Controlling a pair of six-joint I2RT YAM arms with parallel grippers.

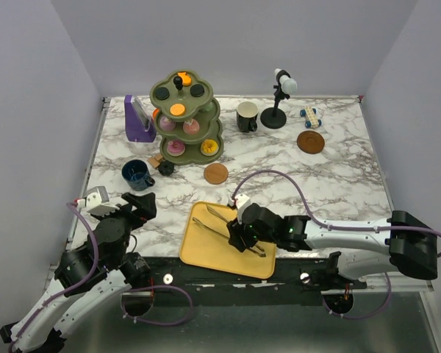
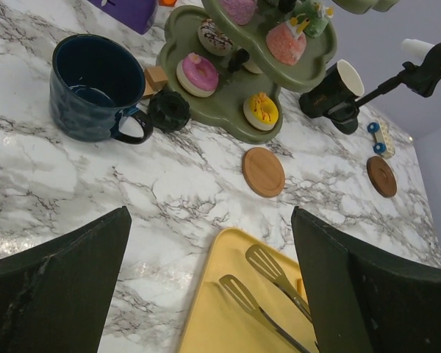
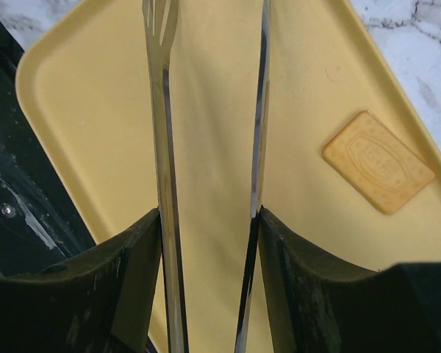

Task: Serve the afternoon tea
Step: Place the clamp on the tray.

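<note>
Two steel arms of the tongs [image 3: 165, 147] are pinched between the right arm's fingers [image 3: 125, 279] above the yellow tray [image 1: 206, 254] at the tabletop's near edge, where one biscuit [image 3: 378, 162] lies. The left arm's fingers [image 2: 59, 272] are spread wide, holding nothing, by the near left corner. The olive-green stand [image 2: 224, 110] is toward the far left corner, the dark-blue mug [image 1: 137, 174] near the left edge, the black mug [image 1: 246, 116] by the far edge, and a brown coaster [image 1: 216, 173] mid-tabletop.

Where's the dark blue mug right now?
Seen from above, the dark blue mug stands on the left of the table, just in front of the green tiered stand, beside a small black treat.
</note>
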